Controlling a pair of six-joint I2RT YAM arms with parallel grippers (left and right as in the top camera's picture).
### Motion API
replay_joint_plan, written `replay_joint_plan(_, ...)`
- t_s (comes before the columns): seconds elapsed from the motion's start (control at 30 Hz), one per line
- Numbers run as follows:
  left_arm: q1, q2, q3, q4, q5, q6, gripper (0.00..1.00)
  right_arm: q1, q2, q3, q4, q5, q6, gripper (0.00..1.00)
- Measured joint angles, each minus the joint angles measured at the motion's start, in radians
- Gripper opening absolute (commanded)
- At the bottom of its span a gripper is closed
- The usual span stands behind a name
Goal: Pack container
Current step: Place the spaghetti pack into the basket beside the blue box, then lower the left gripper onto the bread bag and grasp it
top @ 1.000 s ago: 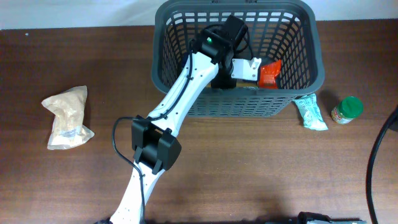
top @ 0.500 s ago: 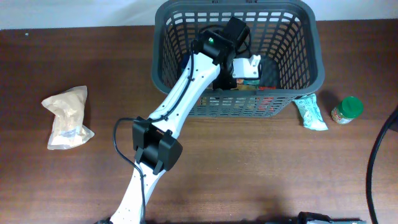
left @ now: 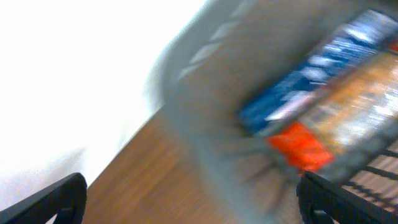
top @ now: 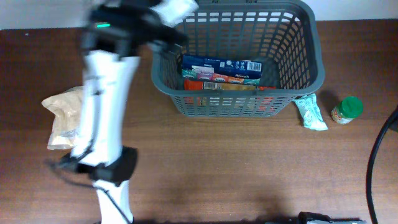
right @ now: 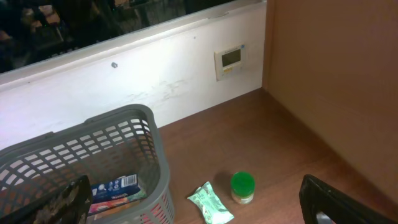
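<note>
The container [top: 298,25], a dark grey lattice basket, stands at the back centre of the table. Inside lie a blue box [top: 221,64] and orange and red packs [top: 221,85] stacked beside it. My left gripper [top: 173,11], motion-blurred, is above the basket's far left corner, outside its rim. In the left wrist view the left gripper [left: 193,202] is open and holds nothing, with the blurred basket wall [left: 205,112] and blue box [left: 311,93] beyond. My right gripper [right: 199,208] is open and empty, high up to the right of the basket [right: 93,140].
A beige bag [top: 67,118] lies at the table's left. To the right of the basket lie a green-white packet [top: 310,113] and a green-lidded jar [top: 347,109], which also show as the packet [right: 211,202] and jar [right: 242,186]. A white wall [right: 155,74] runs behind the table.
The left gripper opened and let go of the red pack inside the basket. The left arm then swung up and out towards the basket's far left corner. The right arm has not visibly moved.
</note>
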Motion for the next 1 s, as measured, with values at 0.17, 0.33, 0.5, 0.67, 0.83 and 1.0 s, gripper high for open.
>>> replay_joint_plan(0.17, 0.227, -0.112, -0.011, 0.005, 0.004, -0.075, 0.99, 0.0, 0.0, 0.0, 0.0, 0.0, 0.0, 0.99)
replay_joint_plan(0.33, 0.421, -0.142, -0.118, -0.05, 0.005, -0.177, 0.99, 0.0, 0.0, 0.0, 0.0, 0.0, 0.0, 0.99)
replay_joint_plan(0.5, 0.55, -0.119, -0.363, -0.054, 0.008, -0.244, 0.99, 0.0, 0.0, 0.0, 0.0, 0.0, 0.0, 0.99)
replay_joint_plan(0.67, 0.625, -0.055, -0.664, 0.097, 0.012, -0.266, 0.99, 0.0, 0.0, 0.0, 0.0, 0.0, 0.0, 0.99)
replay_joint_plan(0.83, 0.676, 0.026, -0.86, 0.21, 0.006, -0.274, 0.99, 0.0, 0.0, 0.0, 0.0, 0.0, 0.0, 0.99)
replay_joint_plan(1.0, 0.731, 0.092, -0.912, 0.25, -0.011, -0.289, 1.0, 0.0, 0.0, 0.0, 0.0, 0.0, 0.0, 0.99)
